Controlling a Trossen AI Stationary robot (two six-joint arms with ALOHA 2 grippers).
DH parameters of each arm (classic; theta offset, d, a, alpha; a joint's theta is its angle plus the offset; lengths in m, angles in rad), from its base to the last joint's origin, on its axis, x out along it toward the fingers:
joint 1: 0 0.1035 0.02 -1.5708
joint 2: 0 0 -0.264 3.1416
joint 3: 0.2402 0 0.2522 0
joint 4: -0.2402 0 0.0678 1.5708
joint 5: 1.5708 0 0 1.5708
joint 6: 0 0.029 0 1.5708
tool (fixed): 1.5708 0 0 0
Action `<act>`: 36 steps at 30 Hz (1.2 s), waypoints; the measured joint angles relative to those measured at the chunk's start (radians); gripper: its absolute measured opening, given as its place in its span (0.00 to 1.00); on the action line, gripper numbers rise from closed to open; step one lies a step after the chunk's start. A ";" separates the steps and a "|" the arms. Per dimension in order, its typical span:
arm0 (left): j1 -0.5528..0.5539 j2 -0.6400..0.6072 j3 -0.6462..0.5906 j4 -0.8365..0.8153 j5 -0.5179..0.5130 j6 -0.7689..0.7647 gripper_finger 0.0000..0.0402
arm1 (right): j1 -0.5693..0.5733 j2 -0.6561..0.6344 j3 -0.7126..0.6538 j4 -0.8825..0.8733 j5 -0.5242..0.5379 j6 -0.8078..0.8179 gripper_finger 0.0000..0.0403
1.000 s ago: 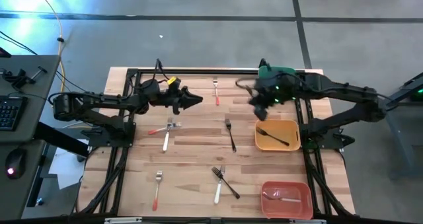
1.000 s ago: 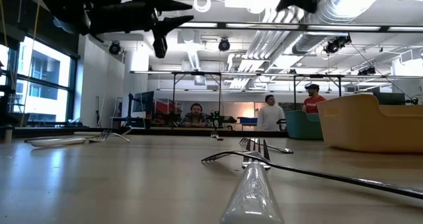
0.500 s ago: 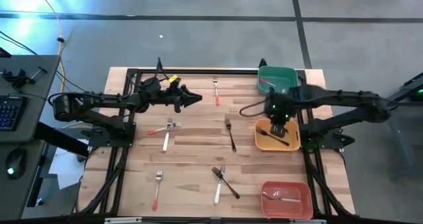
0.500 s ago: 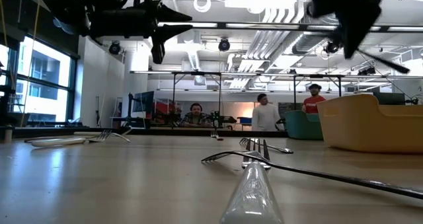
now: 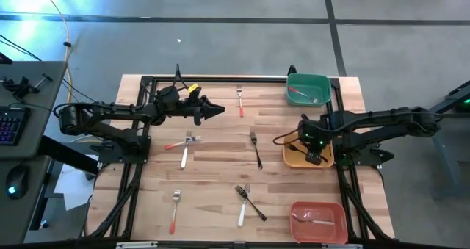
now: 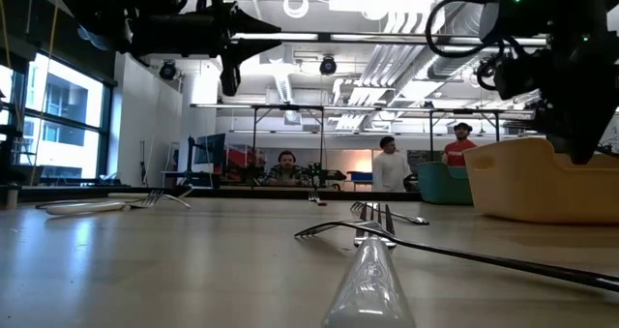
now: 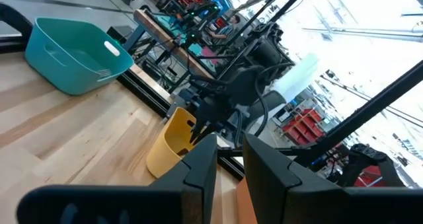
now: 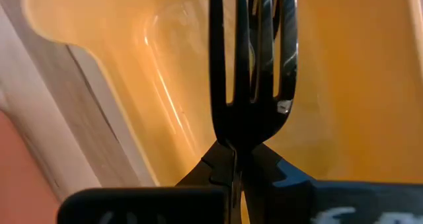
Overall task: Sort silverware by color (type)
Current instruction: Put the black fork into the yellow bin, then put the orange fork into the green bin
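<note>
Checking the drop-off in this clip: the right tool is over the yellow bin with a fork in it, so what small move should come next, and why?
Probably open the right tool and let go. It is shut on the black fork, which hangs tines-first inside the yellow bin, so the fork should fall in beside the one there. The left tool waits above the table's far side.
</note>
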 joint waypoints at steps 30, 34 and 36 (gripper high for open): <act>0.000 0.000 0.000 -0.024 -0.004 0.016 0.16 | 0.000 0.003 -0.037 0.056 0.000 0.032 0.03; 0.000 0.000 0.000 -0.024 -0.004 0.016 0.16 | 0.000 0.003 -0.037 0.055 0.001 0.032 0.12; 0.000 0.000 0.000 -0.023 -0.004 0.016 0.16 | 0.000 0.003 -0.037 0.053 0.001 0.034 0.18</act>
